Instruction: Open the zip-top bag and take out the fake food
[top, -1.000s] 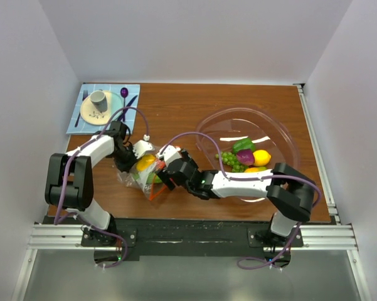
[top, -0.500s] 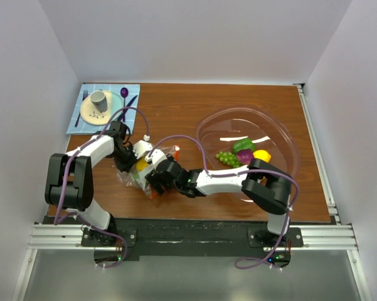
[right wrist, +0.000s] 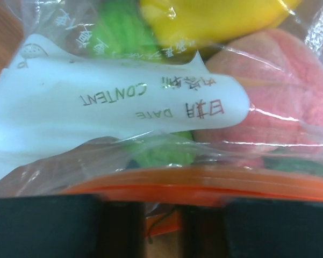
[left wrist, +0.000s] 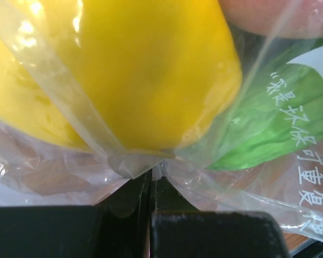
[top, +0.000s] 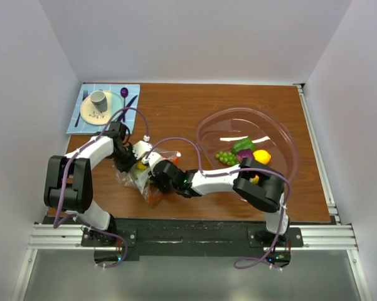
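Note:
The zip-top bag (top: 138,180) lies at the front left of the table, with yellow, green and pink fake food inside. My left gripper (top: 132,163) is shut on a fold of its clear plastic (left wrist: 130,164), right under a yellow fruit (left wrist: 150,70). My right gripper (top: 153,183) is at the bag's near edge. The orange zip strip (right wrist: 204,185) runs across its fingertips, and a bit of orange strip sits in the narrow gap between them (right wrist: 161,226). Behind the strip I see a pink fruit (right wrist: 279,91) and the bag's white label (right wrist: 113,107).
A large clear bowl (top: 282,132) at the right holds green grapes (top: 226,157), a green piece (top: 243,145), a purple piece (top: 244,156) and a lemon (top: 261,157). A blue placemat (top: 75,125) with a grey cup (top: 98,98), plate and cutlery is at the back left.
My right arm has reached further left, onto the bag's near edge, and its jaws have closed from wide open to a narrow gap. The left gripper has kept its pinch.

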You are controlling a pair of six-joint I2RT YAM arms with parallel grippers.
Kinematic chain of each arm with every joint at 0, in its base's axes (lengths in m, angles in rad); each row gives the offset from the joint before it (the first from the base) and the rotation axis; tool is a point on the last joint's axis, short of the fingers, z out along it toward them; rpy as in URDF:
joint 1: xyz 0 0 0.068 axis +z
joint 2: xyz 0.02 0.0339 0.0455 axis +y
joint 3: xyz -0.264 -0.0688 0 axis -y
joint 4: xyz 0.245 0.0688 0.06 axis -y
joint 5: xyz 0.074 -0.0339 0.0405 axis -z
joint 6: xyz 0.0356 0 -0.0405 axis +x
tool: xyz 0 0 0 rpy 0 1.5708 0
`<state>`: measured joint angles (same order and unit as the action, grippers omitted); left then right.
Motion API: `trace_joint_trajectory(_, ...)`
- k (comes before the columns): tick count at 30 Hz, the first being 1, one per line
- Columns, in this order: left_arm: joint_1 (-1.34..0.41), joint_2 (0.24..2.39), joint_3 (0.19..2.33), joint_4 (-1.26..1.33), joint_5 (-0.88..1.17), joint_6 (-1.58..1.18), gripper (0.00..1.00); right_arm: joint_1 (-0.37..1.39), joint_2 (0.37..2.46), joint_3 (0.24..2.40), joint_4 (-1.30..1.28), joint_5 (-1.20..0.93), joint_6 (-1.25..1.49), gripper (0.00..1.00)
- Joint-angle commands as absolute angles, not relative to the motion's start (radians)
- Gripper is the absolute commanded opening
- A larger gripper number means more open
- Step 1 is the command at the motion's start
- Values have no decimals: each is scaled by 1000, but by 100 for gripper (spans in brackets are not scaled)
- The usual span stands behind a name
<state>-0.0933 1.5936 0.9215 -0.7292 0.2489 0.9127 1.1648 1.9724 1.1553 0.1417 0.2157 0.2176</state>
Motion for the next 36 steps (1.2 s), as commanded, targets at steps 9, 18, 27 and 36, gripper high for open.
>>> trace_joint_trajectory(9, -100, 1574, 908, -719, 249, 936, 0, 1170, 1597, 968, 106, 288, 261, 0)
trace_joint_trajectory(18, -100, 1597, 902, -696, 232, 934, 0, 1169, 1254, 809, -96, 500, 287, 0)
trace_joint_trajectory(27, -100, 1585, 923, -721, 247, 925, 0, 1042, 1094, 824, -342, 913, 356, 0)
trace_joint_trajectory(36, -100, 1554, 931, -753, 265, 927, 0, 858, 1192, 891, -370, 857, 379, 96)
